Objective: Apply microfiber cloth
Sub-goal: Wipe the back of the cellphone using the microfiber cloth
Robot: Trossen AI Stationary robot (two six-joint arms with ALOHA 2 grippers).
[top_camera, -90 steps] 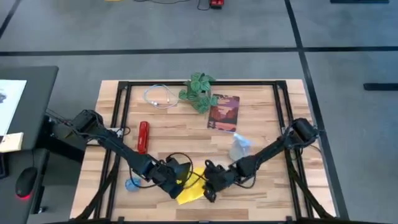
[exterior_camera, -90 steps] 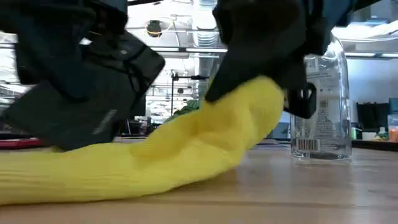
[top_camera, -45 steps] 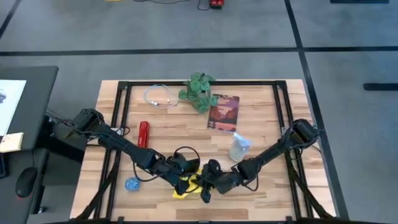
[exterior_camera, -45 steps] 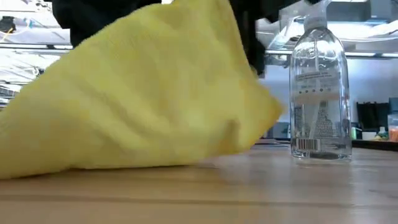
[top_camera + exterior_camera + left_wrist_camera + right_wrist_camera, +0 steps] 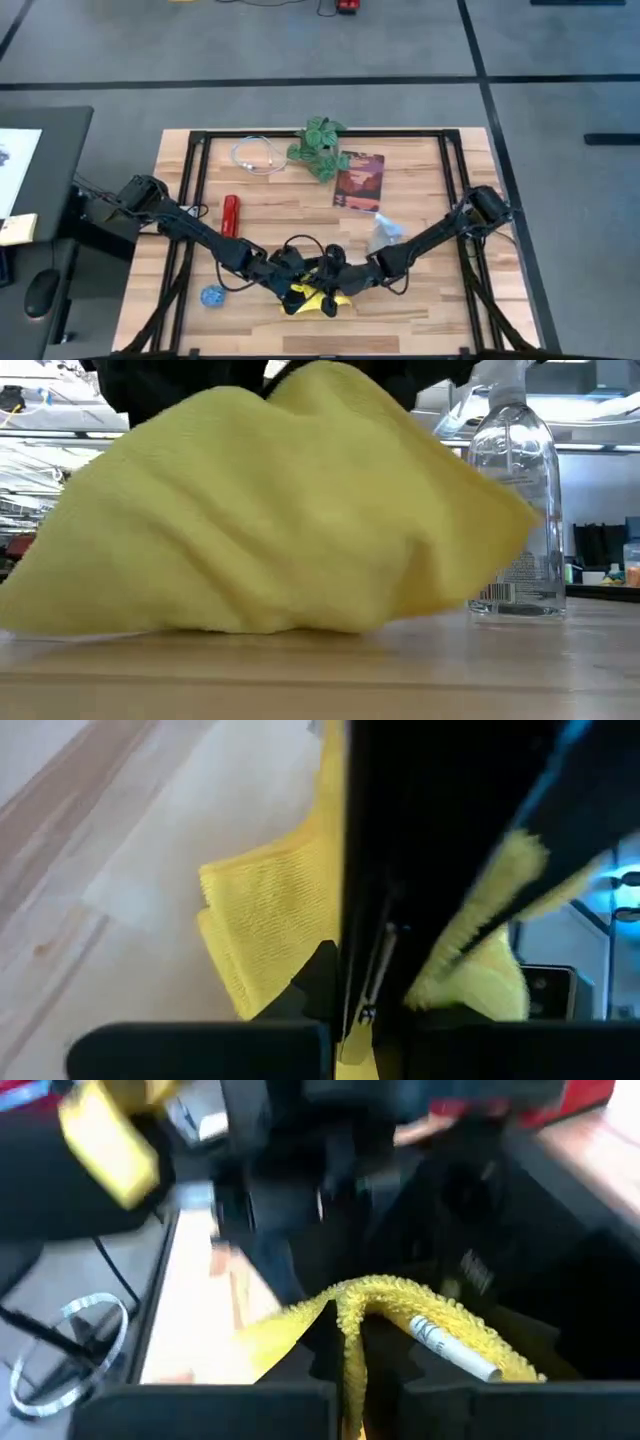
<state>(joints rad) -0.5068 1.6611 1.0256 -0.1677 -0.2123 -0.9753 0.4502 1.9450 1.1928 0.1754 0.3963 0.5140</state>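
From above, the wooden tabletop (image 5: 420, 180) carries the microfiber cloth (image 5: 315, 298) near its front edge, where the left gripper (image 5: 298, 268) and right gripper (image 5: 338, 272) meet. At table level the cloth tents upward beside a clear bottle (image 5: 510, 510). Both wrist views show fingers pinching cloth. Spreading it flat seems next.
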